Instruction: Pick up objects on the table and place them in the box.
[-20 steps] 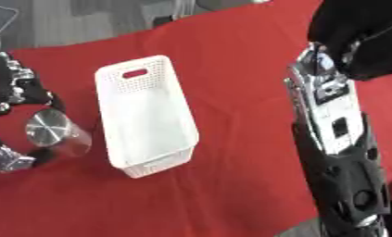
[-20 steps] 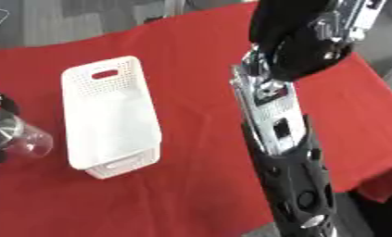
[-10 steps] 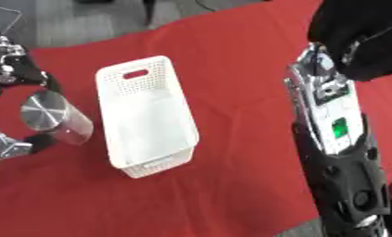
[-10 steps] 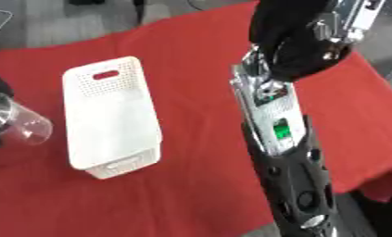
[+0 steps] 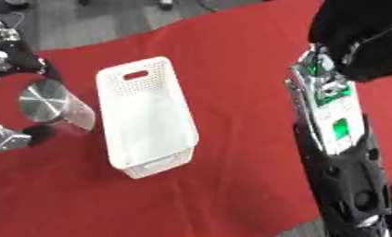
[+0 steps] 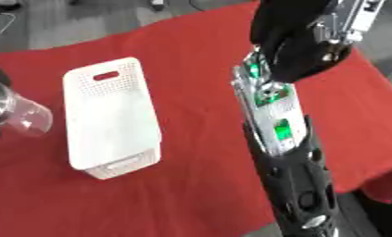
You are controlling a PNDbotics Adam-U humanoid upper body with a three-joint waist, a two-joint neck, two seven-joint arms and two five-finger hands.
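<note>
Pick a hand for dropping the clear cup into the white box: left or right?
Left. The left hand is curled round the clear cup with a silver lid right beside the white box. The right arm stands across the red cloth, holding nothing visible.

A white plastic box [image 5: 143, 118] with perforated walls and a slot handle at its far end lies lengthwise on the red cloth, its inside bare white. Just left of it, a clear cup [image 5: 57, 107] with a round silver end is tilted on its side, the silver end facing up and left.
</note>
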